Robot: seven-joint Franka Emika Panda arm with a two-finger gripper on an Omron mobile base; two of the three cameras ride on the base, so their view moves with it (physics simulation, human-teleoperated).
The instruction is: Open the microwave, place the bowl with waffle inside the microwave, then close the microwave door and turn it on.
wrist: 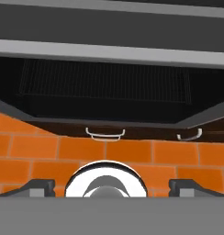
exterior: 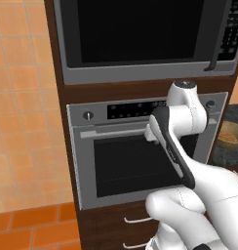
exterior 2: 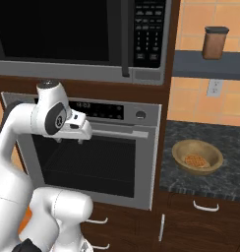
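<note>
- Right base view: the microwave door (exterior 2: 58, 29) is shut; the bowl (exterior 2: 197, 156) with the waffle (exterior 2: 195, 161) sits on the counter (exterior 2: 225, 138) near its left edge.
- The gripper (exterior 2: 70, 140) hangs wide open and empty before the oven (exterior 2: 92, 162).
- Best to rise to the black door handle (exterior 2: 125, 39) and grip it squarely; open room lies leftward for the swing.

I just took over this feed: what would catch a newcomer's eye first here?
The white arm fills the foreground, its open gripper hanging empty in front of the silver oven. Above that, the microwave sits with the microwave door closed. To the right, on the dark counter, the bowl holds the waffle, and a brown canister stands on the shelf above.
</note>
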